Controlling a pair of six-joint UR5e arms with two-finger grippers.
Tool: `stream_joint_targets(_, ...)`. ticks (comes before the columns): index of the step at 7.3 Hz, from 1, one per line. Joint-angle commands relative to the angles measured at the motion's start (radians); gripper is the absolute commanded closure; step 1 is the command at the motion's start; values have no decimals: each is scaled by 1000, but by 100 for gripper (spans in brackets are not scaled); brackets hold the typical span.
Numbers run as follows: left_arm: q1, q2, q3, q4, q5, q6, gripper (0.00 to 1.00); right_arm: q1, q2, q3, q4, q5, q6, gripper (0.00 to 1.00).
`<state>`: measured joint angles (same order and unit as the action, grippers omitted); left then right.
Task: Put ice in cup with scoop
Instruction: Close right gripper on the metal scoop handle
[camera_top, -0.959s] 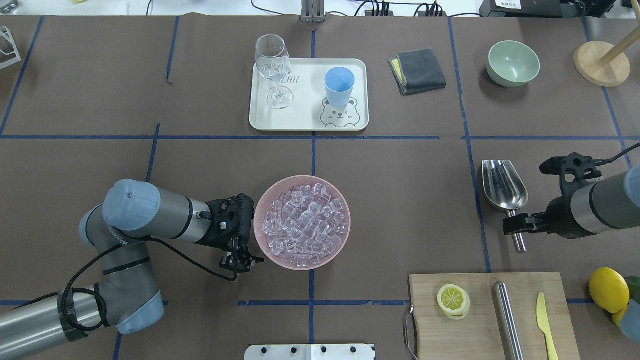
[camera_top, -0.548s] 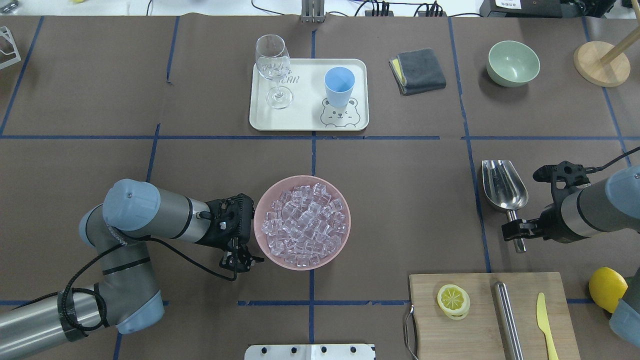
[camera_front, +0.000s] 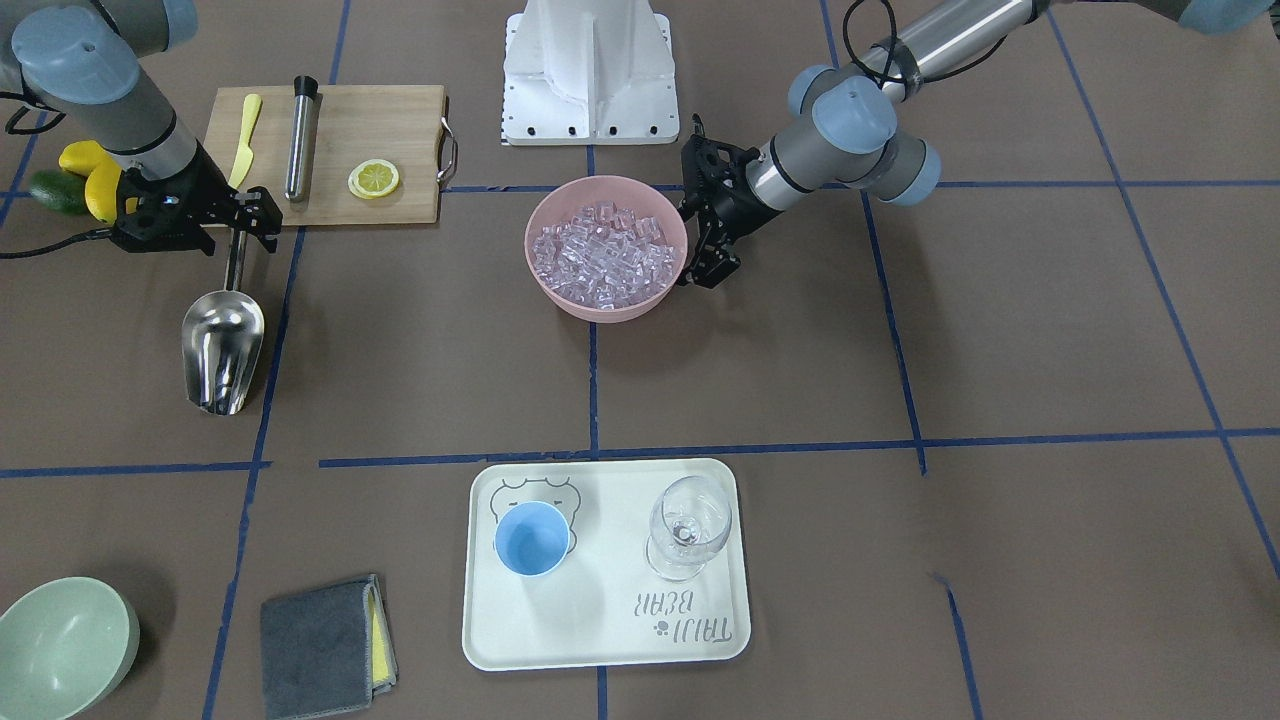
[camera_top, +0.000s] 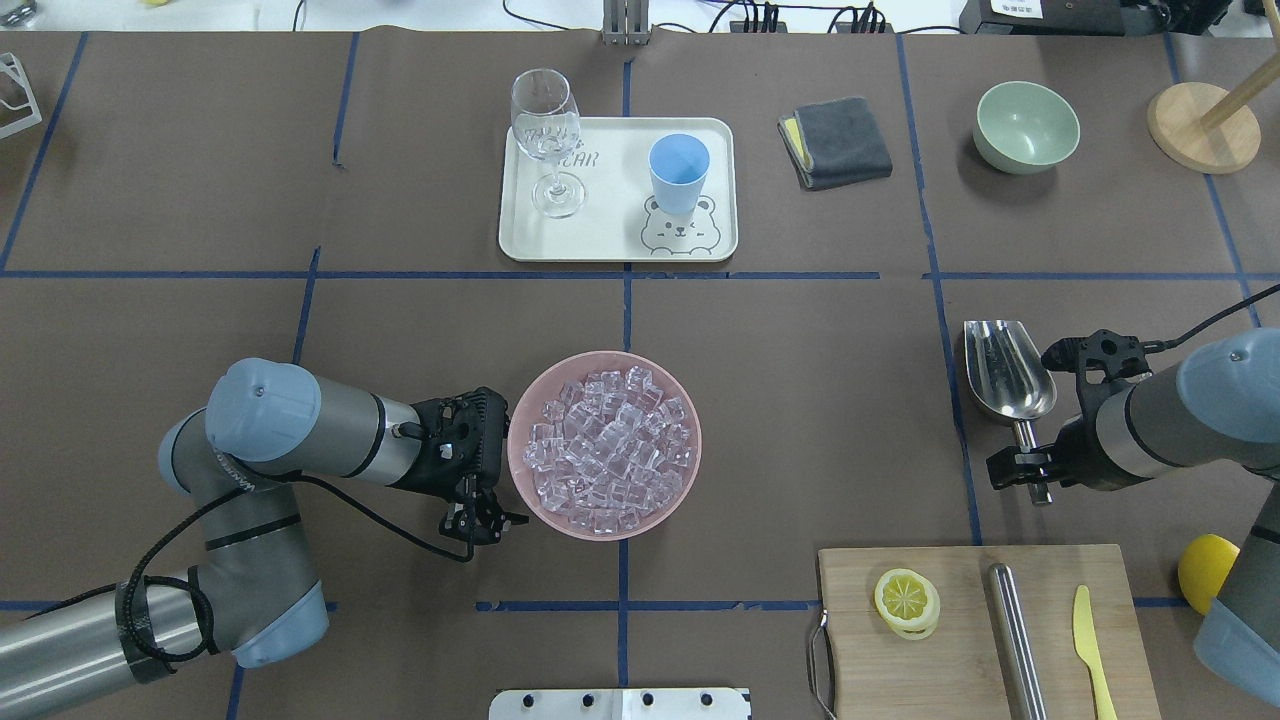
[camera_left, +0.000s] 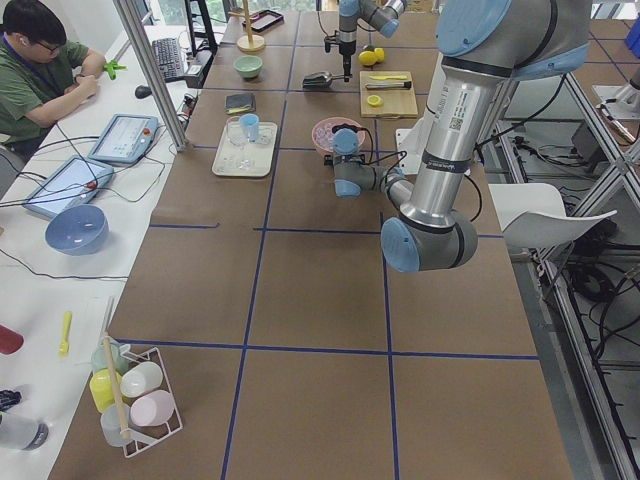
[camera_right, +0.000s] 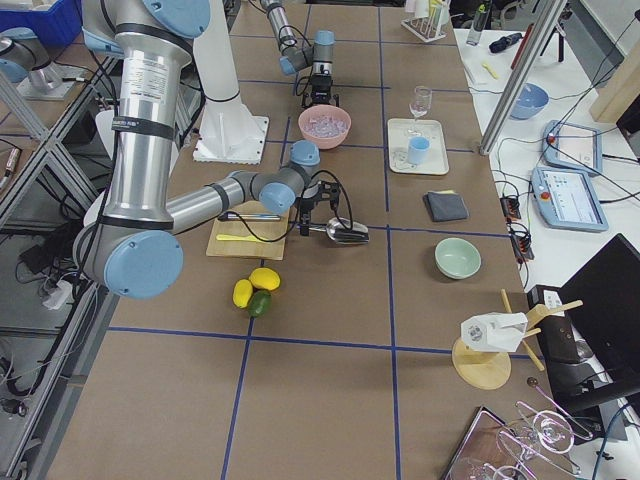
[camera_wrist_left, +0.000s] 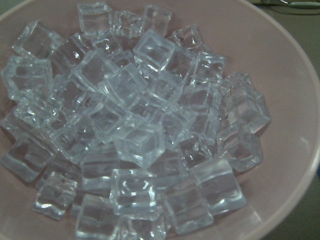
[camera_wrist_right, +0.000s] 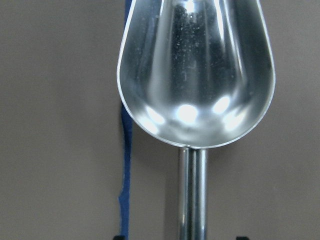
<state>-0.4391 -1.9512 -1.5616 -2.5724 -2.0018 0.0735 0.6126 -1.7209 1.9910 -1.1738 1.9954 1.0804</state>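
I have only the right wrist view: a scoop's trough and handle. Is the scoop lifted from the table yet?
Observer: No. The side view shows the scoop lying flat on the table, the right gripper astride its handle.
Operator: Where is the ice?
Observer: The ice is heaped in a pink bowl, to the robot's left of the scoop.
Operator: And the cup?
Observer: The cup stands upright, empty, on a white tray beside a wine glass.
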Motion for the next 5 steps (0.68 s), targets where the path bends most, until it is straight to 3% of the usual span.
stream_joint_targets(1, -1, 0, 0, 0, 0, 0, 0, -8, 1, -11, -1, -1, 0, 33)
stream_joint_targets(3, -1, 0, 0, 0, 0, -1, 0, -11, -6, -12, -4, 0, -10, 100)
stream_joint_targets(5, -3, 2, 0, -20, 0, -3, 0, -20, -9, 5, -6, 2, -22, 100)
